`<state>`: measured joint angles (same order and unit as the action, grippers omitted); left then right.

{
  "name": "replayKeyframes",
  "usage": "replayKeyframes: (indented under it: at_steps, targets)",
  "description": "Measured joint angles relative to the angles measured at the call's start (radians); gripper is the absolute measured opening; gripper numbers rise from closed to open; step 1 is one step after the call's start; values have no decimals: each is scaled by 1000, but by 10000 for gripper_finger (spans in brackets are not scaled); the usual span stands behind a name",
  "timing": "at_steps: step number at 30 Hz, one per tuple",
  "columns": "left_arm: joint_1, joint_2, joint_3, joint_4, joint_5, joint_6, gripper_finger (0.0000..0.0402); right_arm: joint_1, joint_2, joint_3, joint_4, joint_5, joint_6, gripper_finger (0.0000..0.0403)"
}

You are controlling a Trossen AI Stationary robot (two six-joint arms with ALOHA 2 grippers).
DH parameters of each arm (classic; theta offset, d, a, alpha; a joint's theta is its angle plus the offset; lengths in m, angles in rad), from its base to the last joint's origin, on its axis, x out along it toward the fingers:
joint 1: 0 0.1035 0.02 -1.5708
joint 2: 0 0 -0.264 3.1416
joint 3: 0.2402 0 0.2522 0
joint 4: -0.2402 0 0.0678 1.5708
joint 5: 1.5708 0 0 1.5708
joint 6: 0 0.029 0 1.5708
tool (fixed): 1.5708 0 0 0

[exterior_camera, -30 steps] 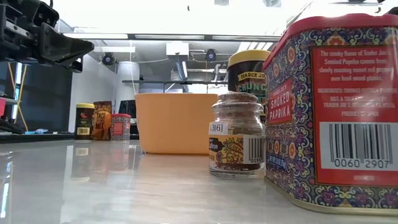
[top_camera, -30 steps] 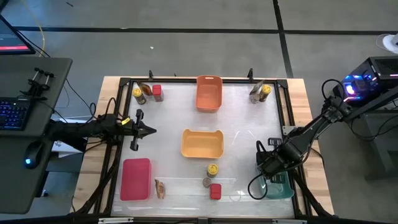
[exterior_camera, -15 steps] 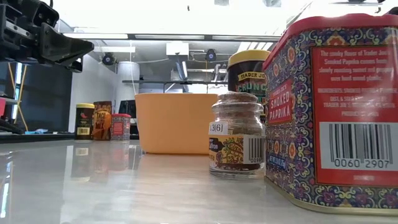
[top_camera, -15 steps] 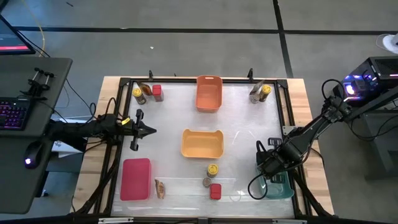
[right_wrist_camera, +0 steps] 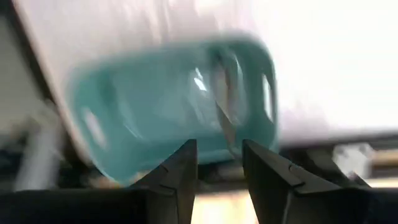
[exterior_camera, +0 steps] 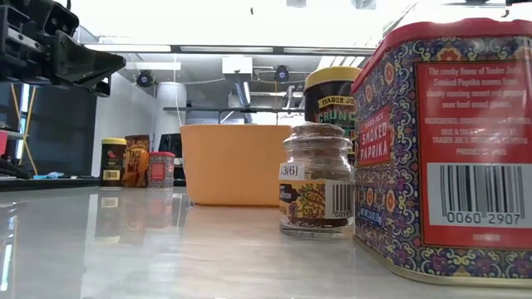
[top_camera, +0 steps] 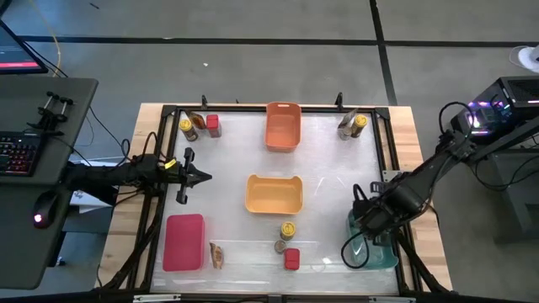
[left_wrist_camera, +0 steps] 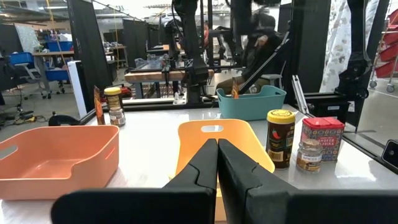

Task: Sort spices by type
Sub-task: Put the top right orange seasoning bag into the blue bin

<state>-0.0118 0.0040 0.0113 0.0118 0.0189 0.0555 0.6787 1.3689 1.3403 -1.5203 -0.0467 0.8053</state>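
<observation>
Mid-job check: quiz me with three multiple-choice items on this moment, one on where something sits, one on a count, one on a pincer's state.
1. The right pincer is over which bin?
A. pink bin
B. teal bin
C. orange bin

2. How many bins are on the table?
A. two
B. three
C. four

3. The left pincer is:
A. shut and empty
B. wide open
C. shut on a jar

Answers:
1 B, the high view shows it above the teal bin at the table's right front corner.
2 C, teal, pink bin, yellow bin and orange bin.
3 A, its fingers meet with nothing between them.
</observation>
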Motion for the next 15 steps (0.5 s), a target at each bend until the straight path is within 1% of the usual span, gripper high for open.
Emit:
replayKeyframes:
  at_steps: [2, 4, 5, 7, 10, 13, 15]
  targets:
    - [0, 0, 0, 0, 0, 0, 0, -21, 0, 23, 147, 53, 96, 122]
    - [0, 0, 0, 0, 0, 0, 0, -51, 6, 22, 373, 134, 158, 122]
    - [0, 0, 0, 0, 0, 0, 0, -68, 20, 21, 483, 176, 153, 122]
    - [0, 0, 0, 0, 0, 0, 0, -100, 71, 23, 661, 234, 88, 122]
    - [0, 0, 0, 0, 0, 0, 0, -145, 169, 45, 848, 237, -21, 122]
    - [0, 0, 0, 0, 0, 0, 0, -174, 243, 102, 926, 218, -91, 122]
    - [0, 0, 0, 0, 0, 0, 0, -190, 277, 150, 947, 193, -130, 122]
